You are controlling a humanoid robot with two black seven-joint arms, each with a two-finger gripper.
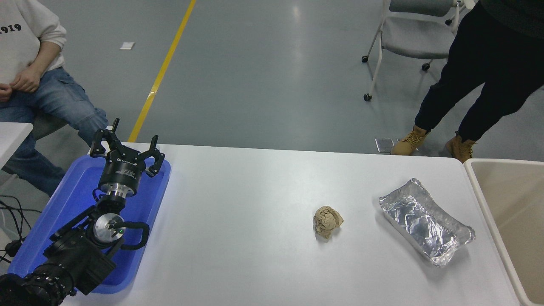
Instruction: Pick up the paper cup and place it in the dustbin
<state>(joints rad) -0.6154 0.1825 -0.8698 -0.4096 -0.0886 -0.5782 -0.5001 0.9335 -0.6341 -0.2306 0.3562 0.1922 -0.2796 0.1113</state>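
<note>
The paper cup does not show anywhere in the head view. The dustbin (487,199), beige with a pale rounded rim, stands at the table's right edge and is cut off by the picture; the part of its inside that shows is bare. My left gripper (127,143) is open and empty, parked over the blue tray (63,208) at the lower left. My right arm is out of view.
A crumpled brown paper ball (327,221) lies mid-table. A crinkled silver foil tray (426,221) lies right of it, close to the bin. One person sits at the far left (38,85); another stands at the far right (476,76) by a wheeled chair (408,34).
</note>
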